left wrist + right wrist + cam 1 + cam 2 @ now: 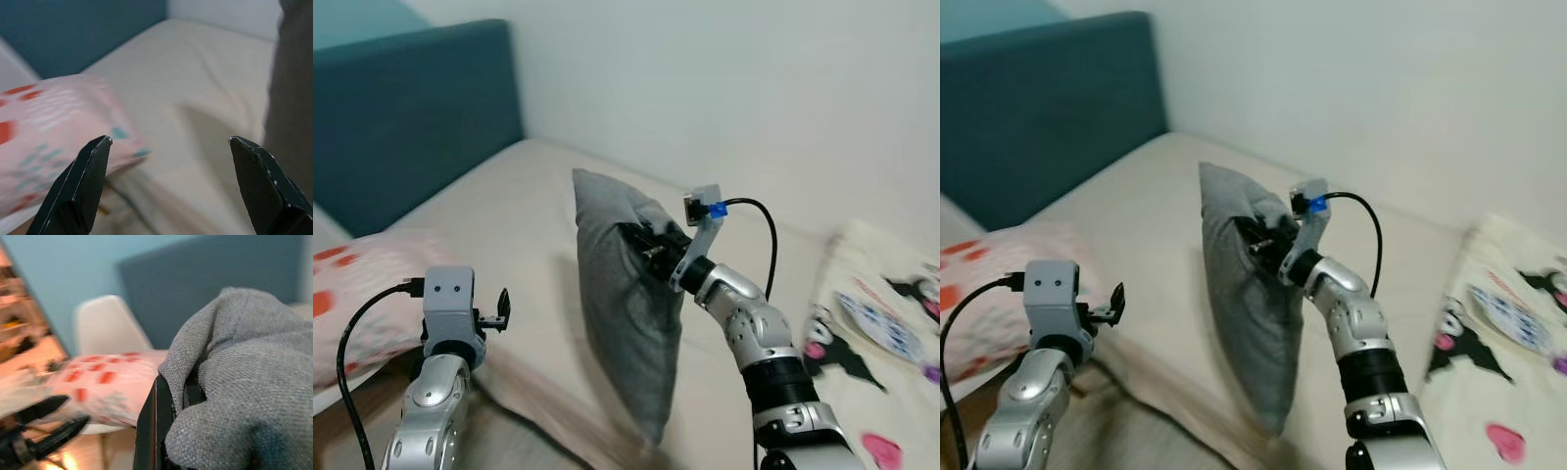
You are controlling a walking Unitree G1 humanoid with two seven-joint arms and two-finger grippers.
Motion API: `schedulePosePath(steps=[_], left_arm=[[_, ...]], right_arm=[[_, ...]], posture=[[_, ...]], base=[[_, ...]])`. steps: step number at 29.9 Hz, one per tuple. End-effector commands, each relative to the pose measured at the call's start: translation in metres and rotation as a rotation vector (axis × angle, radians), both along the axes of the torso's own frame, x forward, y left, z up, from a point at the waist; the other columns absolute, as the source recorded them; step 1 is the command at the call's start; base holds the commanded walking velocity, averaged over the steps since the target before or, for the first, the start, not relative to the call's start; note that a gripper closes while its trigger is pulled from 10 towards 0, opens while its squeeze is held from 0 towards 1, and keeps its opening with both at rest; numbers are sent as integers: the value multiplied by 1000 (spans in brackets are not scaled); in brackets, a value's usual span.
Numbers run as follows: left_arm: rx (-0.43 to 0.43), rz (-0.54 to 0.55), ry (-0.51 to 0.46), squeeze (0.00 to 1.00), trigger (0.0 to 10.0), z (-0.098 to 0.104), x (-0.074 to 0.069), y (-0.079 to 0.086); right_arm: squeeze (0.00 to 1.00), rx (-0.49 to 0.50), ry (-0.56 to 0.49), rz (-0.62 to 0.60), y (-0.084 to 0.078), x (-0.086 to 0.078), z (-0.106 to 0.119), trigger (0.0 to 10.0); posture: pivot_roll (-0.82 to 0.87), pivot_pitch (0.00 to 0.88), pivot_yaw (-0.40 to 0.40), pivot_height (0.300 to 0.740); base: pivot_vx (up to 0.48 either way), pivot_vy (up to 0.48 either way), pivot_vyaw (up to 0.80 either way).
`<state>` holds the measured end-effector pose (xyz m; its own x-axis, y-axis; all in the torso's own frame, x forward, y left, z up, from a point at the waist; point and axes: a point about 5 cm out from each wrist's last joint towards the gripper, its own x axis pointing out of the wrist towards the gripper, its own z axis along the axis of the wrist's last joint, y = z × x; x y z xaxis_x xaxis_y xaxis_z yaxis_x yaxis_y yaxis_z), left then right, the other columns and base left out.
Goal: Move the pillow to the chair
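Slippage is the chief worry: the right gripper (646,245) pinches only a fold of fabric near the top edge of the grey woven rectangular pillow (625,294), which hangs upright above the beige bed (509,215), so a swing toward the white moulded chair (105,325) could tug that fold free. The left gripper (499,311), fingers spread wide and empty, waits at about 8 o'clock from the pillow, near a pink patterned cushion (362,294) it might brush. The pillow's lower corner blurs, the right gripper's fingertips are buried in cloth, and the chair's seat is hidden behind the cushion.
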<state>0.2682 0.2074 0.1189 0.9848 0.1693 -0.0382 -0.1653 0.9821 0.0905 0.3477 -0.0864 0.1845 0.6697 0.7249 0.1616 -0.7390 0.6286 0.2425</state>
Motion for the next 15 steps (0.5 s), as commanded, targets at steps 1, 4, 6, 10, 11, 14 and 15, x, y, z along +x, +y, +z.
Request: schedulePosePath(steps=[1, 4, 6, 10, 11, 14, 15], left_arm=[[20, 3, 17, 0, 10000, -5, -1, -1], [29, 7, 24, 0, 10000, -6, -2, 0], [35, 8, 30, 0, 10000, -7, -3, 1], [44, 6, 41, 0, 10000, -10, -6, 3], [42, -7, 45, 0, 10000, -11, -7, 3], [37, -30, 51, 0, 10000, -15, -11, 0], [37, -30, 51, 0, 10000, -15, -11, 0]], right_arm=[[0, 36, -77, 55, 7, -4, 15, 10000], [0, 28, -85, 60, 7, -5, 16, 10000], [0, 24, -89, 60, 7, -5, 16, 10000], [0, 10, -83, 34, 2, -5, 11, 10000], [0, 2, -57, -4, -6, -2, 3, 10000], [0, -17, 3, -82, -22, 1, -14, 10000], [0, -17, 3, -82, -22, 1, -14, 10000]], posture=[[62, 0, -83, 740], [62, 0, -83, 740], [62, 0, -83, 740], [61, 0, -87, 740], [61, 0, -88, 740], [62, 0, -89, 740], [62, 0, -89, 740]], base=[[0, 0, 788], [0, 0, 788], [0, 0, 788], [0, 0, 784], [0, 0, 781], [0, 0, 781], [0, 0, 781]])
